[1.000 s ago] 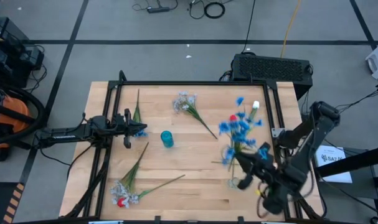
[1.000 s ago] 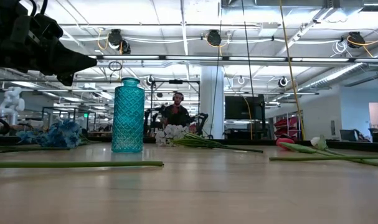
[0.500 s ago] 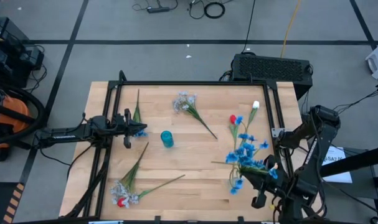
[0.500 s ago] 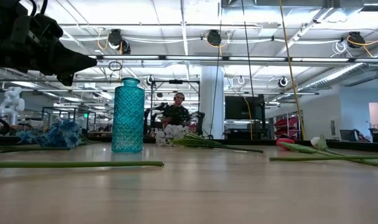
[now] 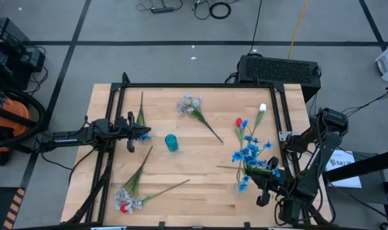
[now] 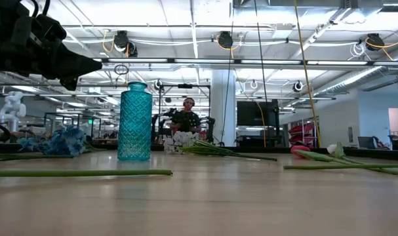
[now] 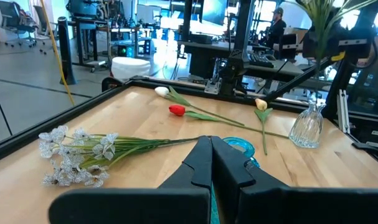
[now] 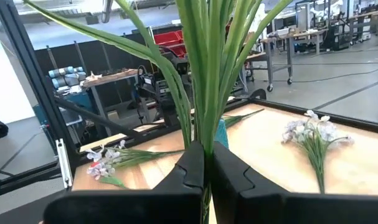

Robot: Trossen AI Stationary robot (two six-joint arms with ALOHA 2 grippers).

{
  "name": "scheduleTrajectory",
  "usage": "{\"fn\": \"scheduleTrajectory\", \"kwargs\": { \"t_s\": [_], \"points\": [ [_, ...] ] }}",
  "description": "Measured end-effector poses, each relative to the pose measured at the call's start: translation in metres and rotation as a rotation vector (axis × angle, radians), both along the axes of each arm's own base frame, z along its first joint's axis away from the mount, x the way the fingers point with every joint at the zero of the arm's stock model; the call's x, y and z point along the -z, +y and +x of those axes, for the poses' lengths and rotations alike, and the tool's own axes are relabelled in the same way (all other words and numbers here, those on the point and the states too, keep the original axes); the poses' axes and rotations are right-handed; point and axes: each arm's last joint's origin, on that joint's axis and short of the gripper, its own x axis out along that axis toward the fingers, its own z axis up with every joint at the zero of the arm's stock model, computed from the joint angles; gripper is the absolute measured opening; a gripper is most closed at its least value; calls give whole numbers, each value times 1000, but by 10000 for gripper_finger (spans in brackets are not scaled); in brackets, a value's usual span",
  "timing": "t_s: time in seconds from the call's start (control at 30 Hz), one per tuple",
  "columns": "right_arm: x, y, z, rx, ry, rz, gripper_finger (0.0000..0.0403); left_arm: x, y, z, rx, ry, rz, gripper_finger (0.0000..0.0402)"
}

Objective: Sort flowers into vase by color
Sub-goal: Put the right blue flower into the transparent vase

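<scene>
My right gripper (image 5: 264,193) is near the table's near right corner, shut on a bright blue spray (image 5: 251,155) with long green leaves. In the left wrist view the spray's leaves (image 7: 326,18) rise above a clear glass vase (image 7: 306,127). My left gripper (image 7: 212,152) is shut and empty at the table's left, just before a teal vase (image 5: 171,142). A pale blue-white spray (image 5: 190,105) lies at the far middle. A red tulip (image 5: 239,122) and a white tulip (image 5: 263,108) lie at the far right. My right gripper pinches the bright blue spray's bundle of green stems (image 8: 201,134) between its two fingers. The leaves fan out past the fingertips. The spray is lifted clear of the table, and its blue heads show over the right side of the table in the high view.
Another bright blue spray (image 5: 142,135) lies beside my left gripper. Pale sprays with a red tulip (image 5: 123,199) lie at the near left corner, their stems running toward the middle. A cream-yellow bud (image 7: 261,104) lies near the clear vase. A black frame (image 5: 200,85) borders the table.
My right gripper has carried the bright blue spray toward the table's near edge, then come back a little. The spray now hides less of the red and white tulips in the high view.
</scene>
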Motion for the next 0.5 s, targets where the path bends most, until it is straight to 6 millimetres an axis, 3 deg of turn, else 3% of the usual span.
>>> {"fn": "scheduleTrajectory", "kwargs": {
  "t_s": [0.2, 0.5],
  "points": [
    [12, 0, 0, -6, -5, 56, 1, 0, 0, 0, 0, 0, 0, 2],
    [13, 12, 5, -102, 200, 11, 18, 0, 0, 0, 0, 0, 0, 2]
  ]
}}
